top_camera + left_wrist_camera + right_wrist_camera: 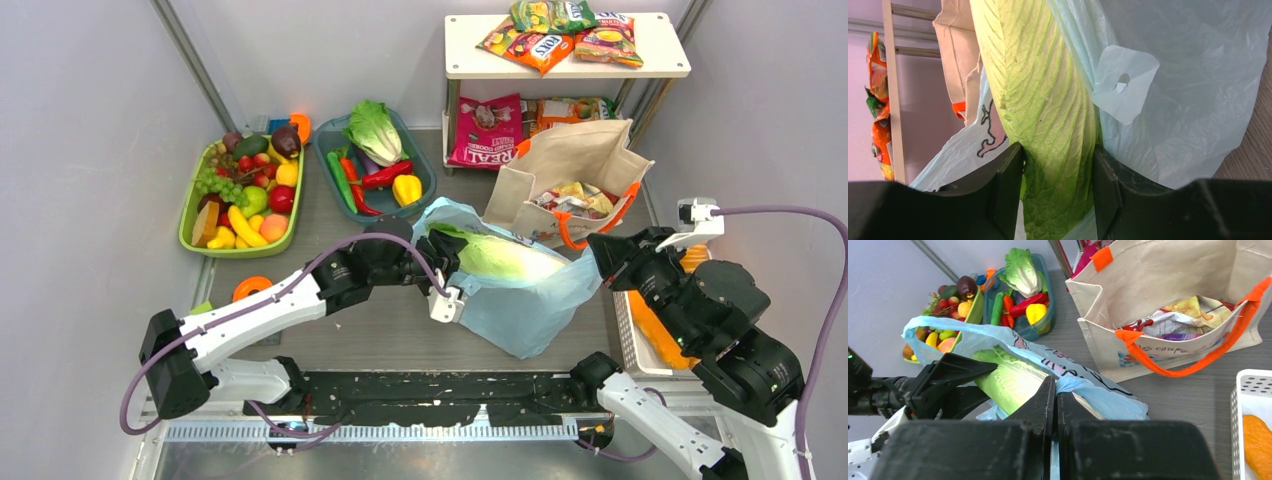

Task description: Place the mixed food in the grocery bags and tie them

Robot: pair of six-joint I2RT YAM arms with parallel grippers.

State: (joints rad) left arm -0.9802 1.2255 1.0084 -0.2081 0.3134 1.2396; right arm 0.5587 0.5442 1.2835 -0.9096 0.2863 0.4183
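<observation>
My right gripper [1055, 390] clamps the blue plastic bag [1103, 402] at its rim; cabbage [1008, 382] inside that bag; canvas tote [1158, 285] just beyond it.

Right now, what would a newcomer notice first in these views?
A big pale-green cabbage, clamped in the left gripper, pokes into the blue bag at the middle of the table. The right gripper pinches that bag's edge. Behind stands a canvas tote with packets inside.

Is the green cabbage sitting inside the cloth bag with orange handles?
No, the left hand holds the cabbage at the mouth of the blue plastic bag, beside the cloth bag.
</observation>
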